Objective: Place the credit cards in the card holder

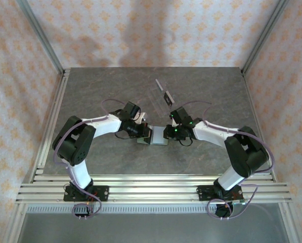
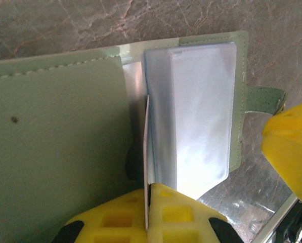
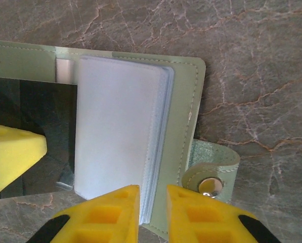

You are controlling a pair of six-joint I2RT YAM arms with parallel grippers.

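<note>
The sage-green card holder (image 1: 158,140) lies open on the table between both arms. Its pale pockets (image 3: 118,126) are stacked on the right half, and the snap tab (image 3: 211,174) sticks out to the right. My left gripper (image 2: 149,202) is shut on a thin pale-edged leaf standing on edge at the holder's fold (image 2: 147,131); I cannot tell whether it is a pocket leaf or a card. My right gripper (image 3: 152,207) is narrowly open, its jaws straddling the near edge of the pocket stack. A dark credit card (image 1: 167,97) stands farther back.
A clear plastic stand (image 1: 161,91) holds that card behind the grippers. My right gripper's yellow finger (image 2: 292,147) sits close beside the holder's tab (image 2: 264,98). Aluminium rails (image 1: 151,190) run along the near edge, and patterned walls enclose the grey stone table (image 1: 100,86).
</note>
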